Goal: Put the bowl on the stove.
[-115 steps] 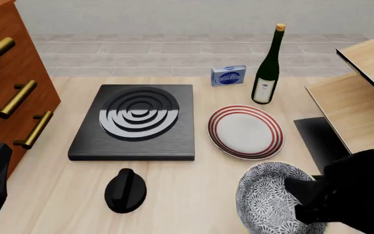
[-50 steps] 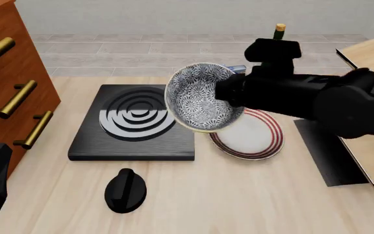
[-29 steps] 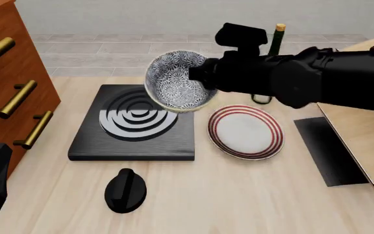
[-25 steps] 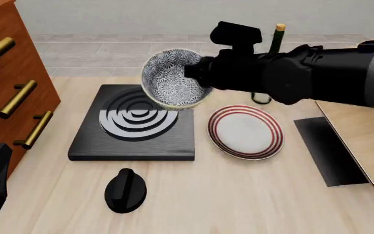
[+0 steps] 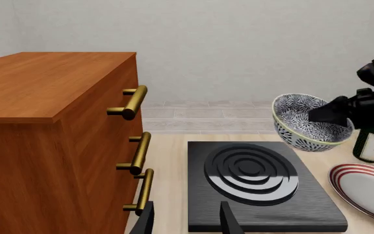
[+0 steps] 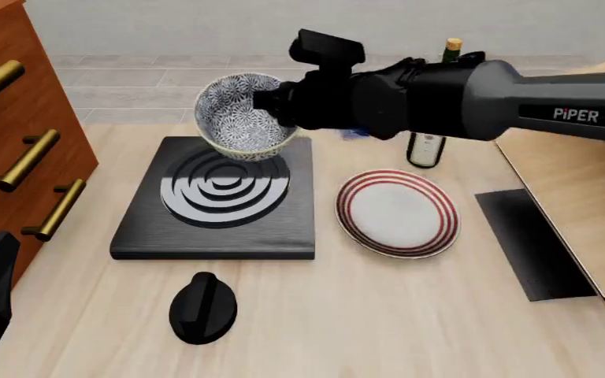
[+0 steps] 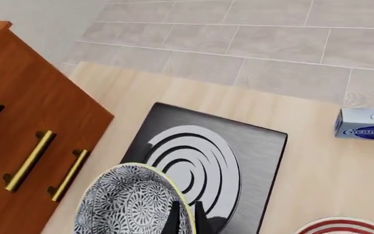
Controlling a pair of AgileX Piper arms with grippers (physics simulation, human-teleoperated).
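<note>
Pale wood-grain tabletop (image 6: pixel 408 315) backs onto grey floor tiles and a plain wall. On it lies the flat square black stove slab (image 6: pixel 218 201) (image 5: pixel 258 187) (image 7: pixel 206 156), brushed matte with glossy concentric silver-black rings. The round deep bowl with its dense blue-grey floral print and pale rim (image 6: pixel 242 116) (image 5: pixel 309 122) (image 7: pixel 132 207) hangs tilted in the air over the stove's 12 o'clock edge, not touching it. The right gripper (image 6: pixel 281 106) (image 7: pixel 183 219) is clamped on the bowl's rim, one thin finger inside the wall. The left gripper (image 5: pixel 185 219) shows two dark fingers set apart with nothing between them, though only the tips are visible. At the stove's 3 o'clock sits a flat white plate with red rings (image 6: pixel 397 213); at 6 o'clock, a small round black knob (image 6: pixel 202 309). At 9 o'clock stands a reddish wooden drawer cabinet (image 6: pixel 13 134) with cylindrical brass handles.
</note>
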